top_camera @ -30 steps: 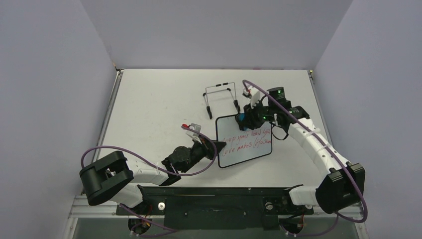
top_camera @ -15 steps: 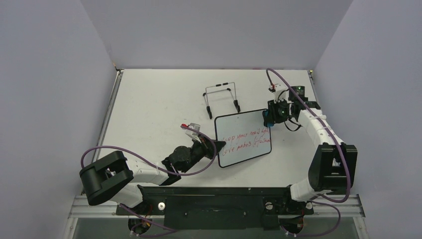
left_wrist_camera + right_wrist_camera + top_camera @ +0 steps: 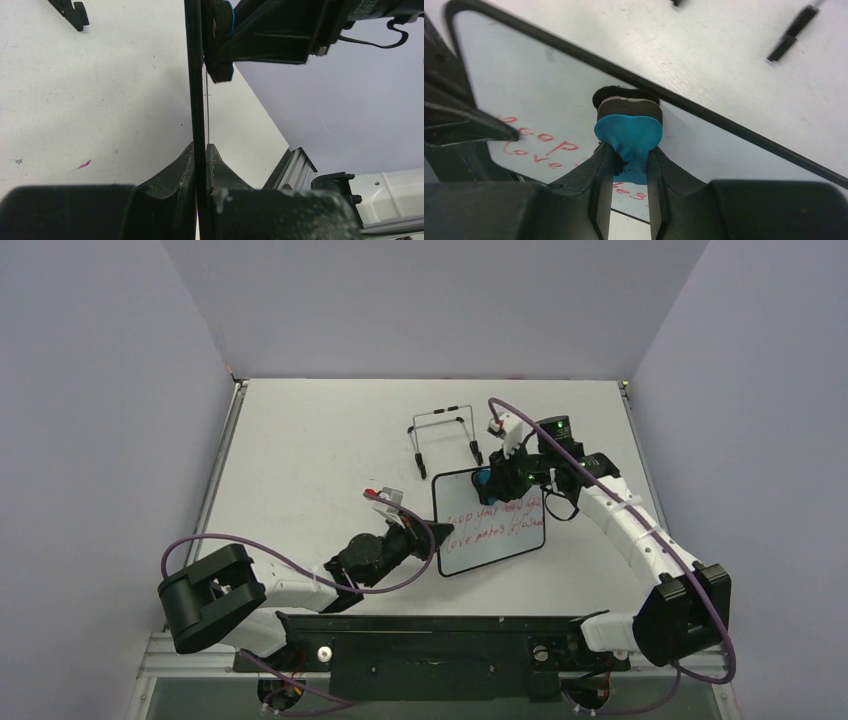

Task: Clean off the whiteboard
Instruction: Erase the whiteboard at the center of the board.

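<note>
The left pincer (image 3: 440, 532) is closed tight on the left edge of the whiteboard (image 3: 492, 548), with the thin black frame nipped between its two fingers. The board extends straight ahead of that pincer. The right pincer (image 3: 492, 483) is shut on a small blue eraser (image 3: 483, 478). The eraser's dark felt face is pressed against the board's white surface, just inside the upper frame, directly below that pincer's fingertips. The two pincers are thus set at opposite parts of the same board, near each other but apart.

One whiteboard, one eraser, one silver wire stand (image 3: 443, 435) and two pincers are counted on or over the tabletop (image 3: 300, 460). The stand is placed just beyond the right pincer. Two lines of red handwriting are seen on the board.

The words cannot be read with certainty. They are small in the overhead view, and part is hidden behind the right pincer's fingers in the right wrist view. In the left wrist view the board is shown only edge-on. It is lifted, not lying flat.
</note>
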Robot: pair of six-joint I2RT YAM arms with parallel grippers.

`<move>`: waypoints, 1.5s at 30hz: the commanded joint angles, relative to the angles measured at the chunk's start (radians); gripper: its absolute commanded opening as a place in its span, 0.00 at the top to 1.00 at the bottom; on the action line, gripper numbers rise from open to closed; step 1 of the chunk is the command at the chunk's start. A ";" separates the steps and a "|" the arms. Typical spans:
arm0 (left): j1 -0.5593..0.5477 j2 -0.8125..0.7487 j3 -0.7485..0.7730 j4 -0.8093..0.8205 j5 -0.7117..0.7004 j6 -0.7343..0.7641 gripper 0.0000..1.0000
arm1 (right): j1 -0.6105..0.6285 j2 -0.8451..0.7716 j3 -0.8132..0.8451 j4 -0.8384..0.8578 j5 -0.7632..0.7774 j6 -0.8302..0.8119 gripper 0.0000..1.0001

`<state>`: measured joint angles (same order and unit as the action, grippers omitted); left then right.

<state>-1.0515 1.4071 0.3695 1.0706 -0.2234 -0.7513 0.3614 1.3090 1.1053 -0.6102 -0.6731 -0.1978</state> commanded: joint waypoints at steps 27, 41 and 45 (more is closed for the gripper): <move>-0.003 -0.056 0.018 0.093 0.036 0.020 1.00 | -0.139 0.061 0.028 -0.036 0.027 -0.176 1.00; -0.004 -0.054 0.022 0.087 0.032 0.014 1.00 | -0.007 0.004 0.006 0.089 0.184 -0.017 1.00; -0.004 -0.043 0.023 0.098 0.030 0.006 1.00 | 0.155 -0.014 0.043 0.038 0.197 -0.079 1.00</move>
<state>-1.0481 1.3819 0.3576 1.0496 -0.2291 -0.7593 0.3717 1.3216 1.1099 -0.5835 -0.4843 -0.2516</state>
